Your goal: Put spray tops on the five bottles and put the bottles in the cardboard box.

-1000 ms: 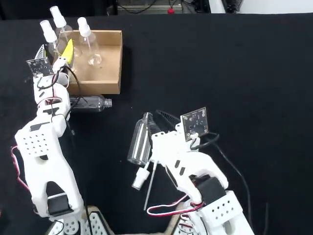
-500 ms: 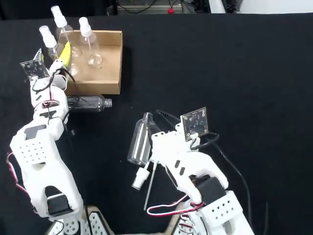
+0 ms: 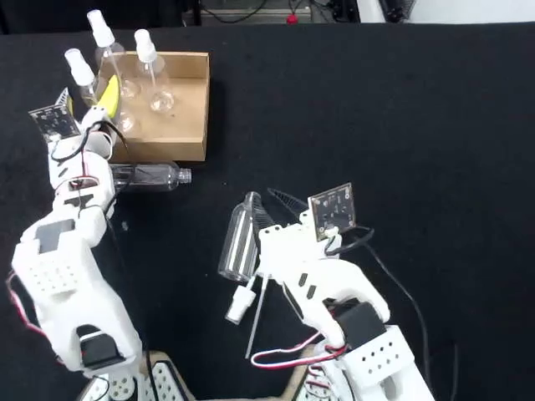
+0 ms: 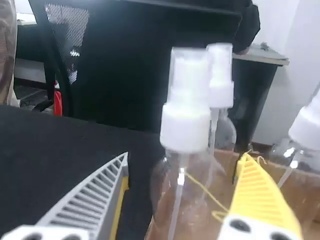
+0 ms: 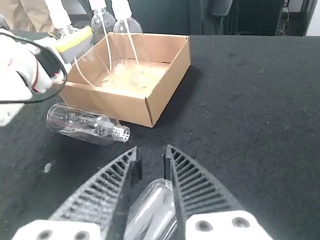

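Note:
The cardboard box (image 3: 163,149) stands at the far left. Two capped spray bottles (image 3: 155,79) stand upright in it. A third capped bottle (image 3: 79,68), (image 4: 186,115) is at the box's near left corner, leaning a little, with my left gripper (image 3: 86,93), (image 4: 185,157) open around its body. My right gripper (image 3: 263,202), (image 5: 151,150) stays mid-table, part shut above a clear uncapped bottle (image 3: 238,238), (image 5: 152,210). A white spray top (image 3: 241,304) with its thin tube lies by that bottle's base. Another uncapped bottle (image 3: 152,177), (image 5: 87,125) lies in front of the box.
The black table (image 3: 401,125) stretches wide to the right and far side. The lying bottle rests close against the box's front wall (image 5: 125,102). Red and white cables (image 3: 284,357) trail at the right arm's base.
My left gripper shifted a little left and toward the near side, and the bottle's top moved with it. The right arm and the bottle below it kept still.

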Tool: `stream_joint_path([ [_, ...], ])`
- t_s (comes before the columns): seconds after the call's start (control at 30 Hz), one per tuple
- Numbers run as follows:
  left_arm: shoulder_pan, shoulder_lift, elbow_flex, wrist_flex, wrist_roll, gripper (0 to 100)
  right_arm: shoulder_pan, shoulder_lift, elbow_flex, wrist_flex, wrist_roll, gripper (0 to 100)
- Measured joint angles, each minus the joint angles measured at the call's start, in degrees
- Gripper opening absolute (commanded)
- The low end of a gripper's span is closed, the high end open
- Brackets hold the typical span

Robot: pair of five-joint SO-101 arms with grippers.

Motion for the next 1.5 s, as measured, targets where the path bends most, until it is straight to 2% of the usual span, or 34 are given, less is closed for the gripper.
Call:
stream_joint_path([
  [0.43,-0.70,-5.19,6.24,0.00,0.09,33,0.00,0.00,0.00,0.00,0.00,8.2],
  [1.0,-0.97,-5.19,6.24,0.00,0.09,33,0.00,0.00,0.00,0.00,0.00,8.2],
  [1.5,-1.14,-15.30,14.59,0.00,0.44,33,0.00,0.00,0.00,0.00,0.00,8.2],
])
